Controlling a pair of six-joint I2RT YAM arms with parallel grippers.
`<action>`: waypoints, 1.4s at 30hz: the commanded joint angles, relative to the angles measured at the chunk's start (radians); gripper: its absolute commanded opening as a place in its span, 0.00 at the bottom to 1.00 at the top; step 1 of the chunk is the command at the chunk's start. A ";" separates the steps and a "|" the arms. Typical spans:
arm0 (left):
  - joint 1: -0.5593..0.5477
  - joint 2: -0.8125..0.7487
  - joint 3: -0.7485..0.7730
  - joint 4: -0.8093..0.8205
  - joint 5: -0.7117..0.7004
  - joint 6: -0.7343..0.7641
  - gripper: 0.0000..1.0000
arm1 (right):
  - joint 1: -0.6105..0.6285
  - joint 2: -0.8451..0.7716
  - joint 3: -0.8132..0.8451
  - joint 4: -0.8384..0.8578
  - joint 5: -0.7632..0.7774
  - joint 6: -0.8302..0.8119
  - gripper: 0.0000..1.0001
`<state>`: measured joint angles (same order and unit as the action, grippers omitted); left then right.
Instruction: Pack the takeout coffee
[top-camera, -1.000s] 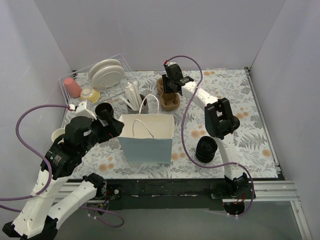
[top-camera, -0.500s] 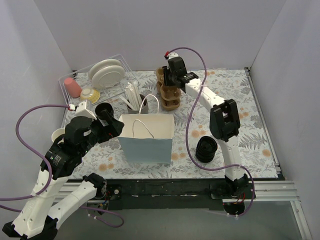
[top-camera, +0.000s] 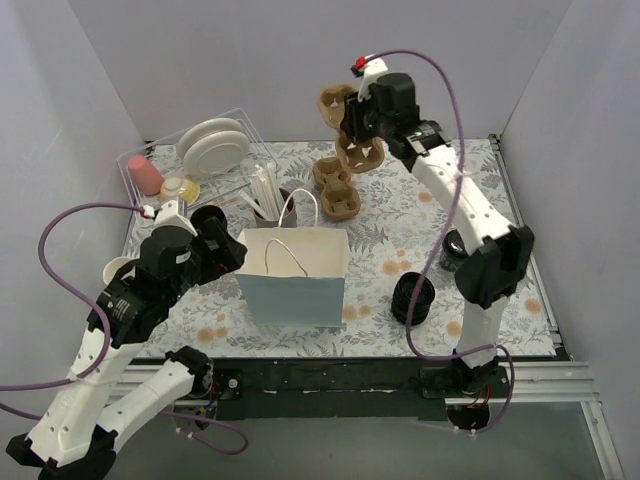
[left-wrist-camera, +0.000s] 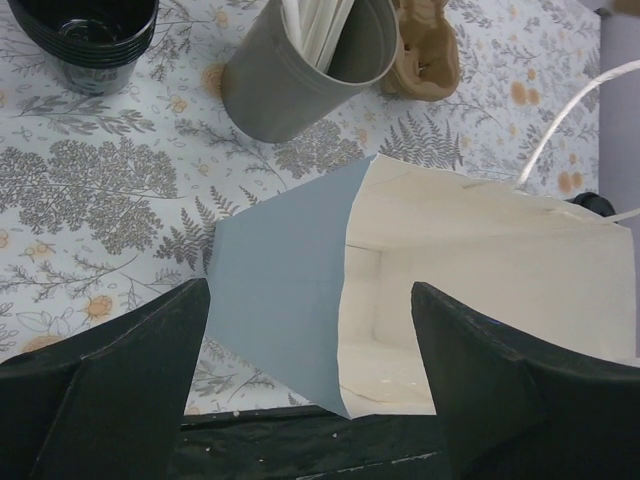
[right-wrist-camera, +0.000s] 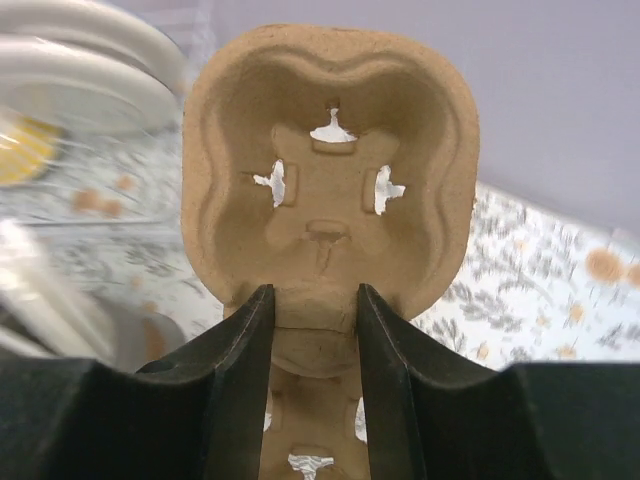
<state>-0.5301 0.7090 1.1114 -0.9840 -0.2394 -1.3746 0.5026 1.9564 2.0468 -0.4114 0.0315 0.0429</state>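
Clamping a pulp cup carrier (right-wrist-camera: 330, 170) aloft, the right gripper (right-wrist-camera: 307, 315) is occupied; the left gripper (left-wrist-camera: 310, 350) is hanging open over the paper bag (left-wrist-camera: 480, 270). The takeout coffee (top-camera: 449, 252) is standing near the lid stack (top-camera: 413, 298), probably light and crushable, so it is calling for a gentle hold below its lid.

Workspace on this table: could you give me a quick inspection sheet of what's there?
Surface: floral cloth, flat.
Job's things: paper bag upright and open; black cup half hidden behind the right arm, lid unclear.
Clutter: lid stack, cup stack, tin of sticks, spare carriers, plates.
Grippers: left gripper open above the bag; right gripper clamps a lifted cup carrier.
Cables: purple cable loops beside the left arm.
Surroundings: white walls; nothing else seen.
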 joint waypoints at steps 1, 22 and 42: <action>0.001 0.030 0.022 -0.042 -0.051 -0.009 0.79 | 0.005 -0.267 -0.036 0.046 -0.209 -0.067 0.29; 0.001 0.012 -0.010 0.016 0.015 -0.084 0.63 | 0.186 -0.662 -0.445 0.094 -0.733 -0.149 0.27; 0.001 -0.002 -0.036 -0.005 0.009 -0.136 0.41 | 0.363 -0.577 -0.524 0.079 -0.571 -0.204 0.24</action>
<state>-0.5301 0.7151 1.0866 -0.9905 -0.2390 -1.5078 0.8547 1.3544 1.5234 -0.3576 -0.5774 -0.1364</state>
